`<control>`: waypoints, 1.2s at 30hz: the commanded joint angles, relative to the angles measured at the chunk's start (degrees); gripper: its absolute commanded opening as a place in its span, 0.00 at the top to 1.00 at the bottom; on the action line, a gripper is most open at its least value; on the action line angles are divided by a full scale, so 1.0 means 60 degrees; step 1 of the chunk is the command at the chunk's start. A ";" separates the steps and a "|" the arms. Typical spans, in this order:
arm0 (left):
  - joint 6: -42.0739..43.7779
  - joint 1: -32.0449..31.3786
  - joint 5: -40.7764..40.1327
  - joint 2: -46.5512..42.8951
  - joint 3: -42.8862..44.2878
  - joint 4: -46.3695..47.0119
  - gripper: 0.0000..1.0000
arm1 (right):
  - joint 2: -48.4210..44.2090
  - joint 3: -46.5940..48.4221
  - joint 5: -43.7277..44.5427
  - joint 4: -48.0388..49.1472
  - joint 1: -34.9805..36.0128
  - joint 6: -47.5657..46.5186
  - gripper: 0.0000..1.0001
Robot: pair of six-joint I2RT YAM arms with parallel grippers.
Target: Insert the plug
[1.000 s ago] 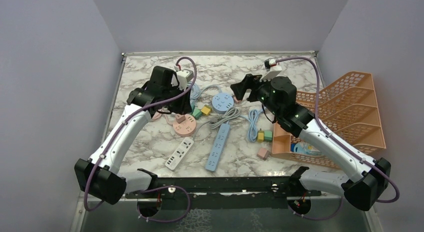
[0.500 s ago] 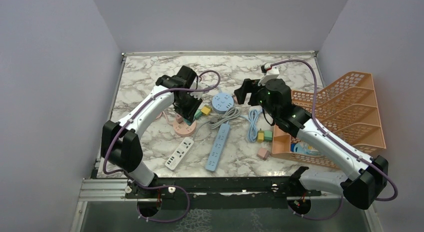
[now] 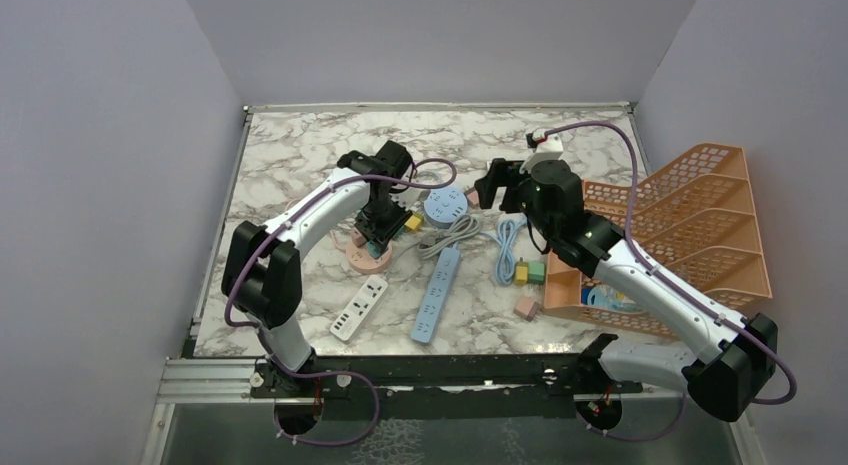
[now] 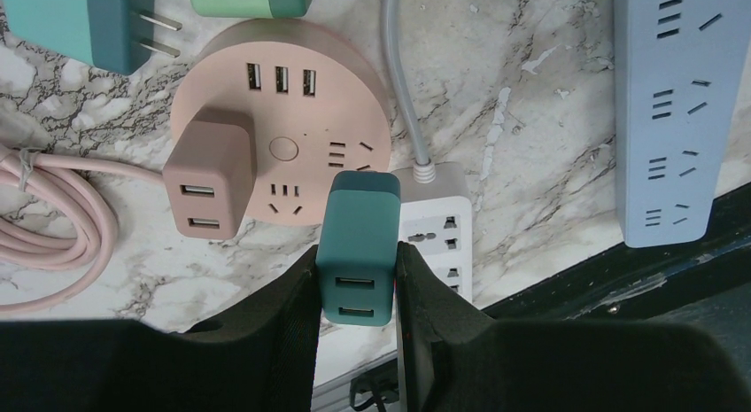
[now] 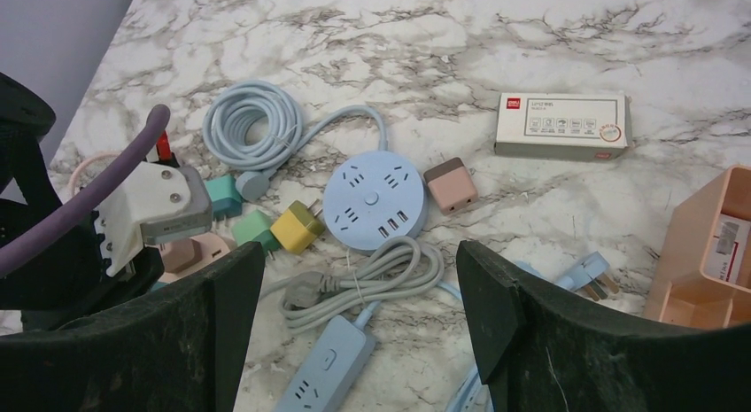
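Found the teal plug point(image 4: 358, 244) pinched by its two flat sides in the left gripper point(image 4: 357, 263), jaws nearly shut on it, USB ports facing the wrist and prongs hidden underneath, presumably pointing down. Placed it over the near rim of the round pink power strip point(image 4: 354, 111), close to the free outlets beside the centre button; could not tell whether touching the face or hanging just above it. Judged the side grip sensible: kept the body upright and left the underside free for a straight push down. Noted a pinkish-brown charger point(image 4: 209, 174) already seated in the same strip, near the teal one, leaving little room to drift that way. Noted a white power strip point(image 4: 438, 226) just beside the plug on the other side, and a long blue power strip point(image 4: 664, 111) well apart beyond that. Saw the right gripper point(image 5: 354, 252) spread wide and holding nothing, hanging near the round blue power strip point(image 5: 372, 199) and a loop of grey cable point(image 5: 390, 261), seemingly parked there to keep out of the left arm's way. Reckoned the insertion not yet done, with lining the prongs up to the slots as the fussy part
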 commanded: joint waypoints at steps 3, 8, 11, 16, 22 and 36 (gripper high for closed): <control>0.0266 -0.0070 -0.0799 0.0345 0.0020 -0.0084 1.00 | -0.0120 -0.0055 0.0746 -0.0127 -0.0015 0.0230 0.21; 0.0274 -0.0084 -0.1036 0.0546 0.0019 0.0046 1.00 | -0.0094 -0.0011 0.1075 -0.0238 -0.0016 0.0243 0.22; 0.0326 -0.0089 -0.1026 0.0654 -0.0071 0.0119 1.00 | -0.0065 -0.0008 0.1184 -0.0273 -0.0015 0.0270 0.22; 0.0401 -0.0091 -0.0892 0.0738 -0.0159 0.0264 1.00 | -0.0018 0.0014 0.1239 -0.0310 -0.0016 0.0254 0.22; 0.0406 -0.0114 -0.0652 0.0886 -0.0338 0.0459 1.00 | -0.0010 0.0083 0.1321 -0.0331 -0.0015 0.0152 0.22; 0.0534 -0.0121 -0.0815 0.0667 -0.0453 0.0917 1.00 | -0.0061 -0.0037 0.1373 -0.0303 -0.0015 0.0151 0.22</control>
